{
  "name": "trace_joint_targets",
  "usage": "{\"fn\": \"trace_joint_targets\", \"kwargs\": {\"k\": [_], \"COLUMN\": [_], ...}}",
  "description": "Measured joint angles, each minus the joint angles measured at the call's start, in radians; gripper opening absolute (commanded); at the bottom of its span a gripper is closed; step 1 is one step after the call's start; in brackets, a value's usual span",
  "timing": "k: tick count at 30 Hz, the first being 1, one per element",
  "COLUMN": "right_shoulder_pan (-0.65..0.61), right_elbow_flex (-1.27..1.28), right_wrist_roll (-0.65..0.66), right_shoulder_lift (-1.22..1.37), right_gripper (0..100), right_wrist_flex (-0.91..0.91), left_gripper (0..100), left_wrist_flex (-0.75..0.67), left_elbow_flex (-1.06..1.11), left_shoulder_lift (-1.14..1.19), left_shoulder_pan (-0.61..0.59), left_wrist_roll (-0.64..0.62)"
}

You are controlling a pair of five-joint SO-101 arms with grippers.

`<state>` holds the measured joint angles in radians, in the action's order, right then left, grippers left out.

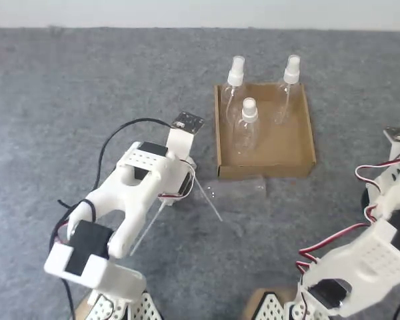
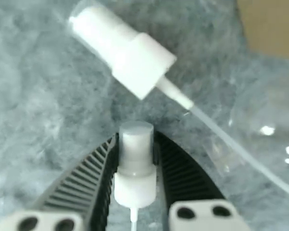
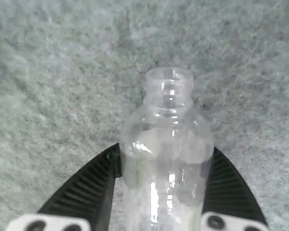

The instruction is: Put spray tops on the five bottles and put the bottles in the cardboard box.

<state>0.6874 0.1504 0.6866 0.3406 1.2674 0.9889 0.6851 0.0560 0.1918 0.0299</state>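
High view, far left: left arm (image 1: 130,200) stretched out over the grey worktop (image 1: 67,100), wrist end short of the cardboard box (image 1: 265,165)

Left wrist view: left pincer (image 2: 135,139) closed snug on the held spray top (image 2: 134,166), ribbed black fingers (image 2: 96,173) pressed against both sides of it, nozzle end outward, thin dip tube pointing back toward the wrist

Loose spray top (image 2: 123,55) flat on the worktop just beyond the held one, not touching it, own dip tube trailing off toward the lying bottle (image 1: 239,189)

Lying bottle clear, on its side, just in front of the box's near wall; neck too faint to read

Inside the box, all upright and each with a white spray top on: rear-left bottle (image 1: 232,103), front bottle (image 1: 245,133) close beside it, rear-right bottle (image 1: 285,100) near the far right corner

Far right, high view: right arm (image 1: 367,260) low at the frame edge, well apart from the box

Right wrist view: right pincer (image 3: 166,150) part open around the body of the open-necked bottle (image 3: 168,120), one finger on each side, threaded neck bare and pointing away from the wrist, grey worktop behind it
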Motion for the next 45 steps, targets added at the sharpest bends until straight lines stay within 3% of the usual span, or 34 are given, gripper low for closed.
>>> {"fn": "trace_joint_targets", "kwargs": {"k": [10, 17, 24, 41, 45], "right_shoulder_pan": [0.000, 0.000, -0.012, -0.092, -0.091], "right_elbow_flex": [0.000, 0.000, 0.000, -0.213, -0.189], "right_wrist_roll": [0.000, 0.002, 0.021, 0.048, 0.074], "right_shoulder_lift": [0.000, 0.000, 0.000, 0.000, 0.000], "right_gripper": [21.3, 21.9, 35.4, 36.1, 27.7], "right_wrist_flex": [0.000, 0.009, 0.051, 0.221, 0.221], "left_gripper": [1, 1, 1, 1, 1], "left_wrist_flex": [0.121, 0.118, 0.017, -0.064, -0.064], "left_elbow_flex": [-0.028, 0.028, 0.230, 0.311, 0.311], "left_shoulder_lift": [-0.226, -0.485, -0.661, -0.690, -0.690], "left_shoulder_pan": [-0.006, -0.008, -0.006, -0.074, -0.074], "left_wrist_roll": [-0.025, -0.080, -0.083, -0.058, -0.057]}}
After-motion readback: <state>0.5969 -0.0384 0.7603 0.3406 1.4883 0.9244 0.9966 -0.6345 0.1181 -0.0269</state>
